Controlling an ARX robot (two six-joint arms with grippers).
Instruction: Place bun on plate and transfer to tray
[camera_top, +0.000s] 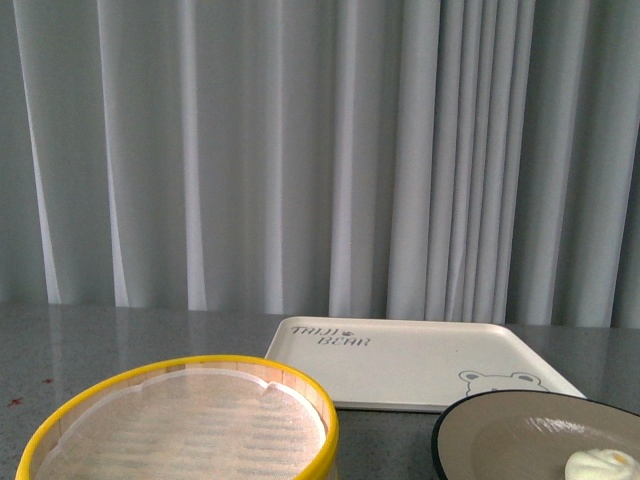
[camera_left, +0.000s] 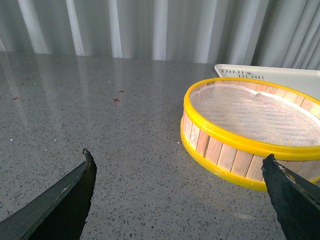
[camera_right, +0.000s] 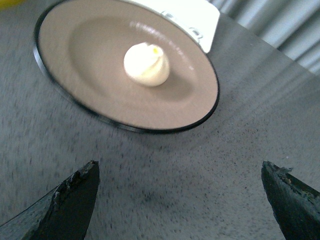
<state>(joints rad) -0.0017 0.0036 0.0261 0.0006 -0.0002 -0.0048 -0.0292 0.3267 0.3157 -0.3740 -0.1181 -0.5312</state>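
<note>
On the plate (camera_right: 85, 60), near centre: bun (camera_right: 146, 64), loose; tray (camera_top: 400, 365) just beyond plate; right gripper (camera_right: 180, 163) near plate and left gripper (camera_left: 178, 153) both spread, empty; risk: tilted rim lift rolls bun off

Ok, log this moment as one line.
bun: on plate | plate: not yet on tray | left hand: open, empty | right hand: open, empty

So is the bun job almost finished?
About halfway. The bun sits on the plate already. The left end effector and right end effector are open, holding nothing. Left to do: move the plate from the table onto the tray.
</note>
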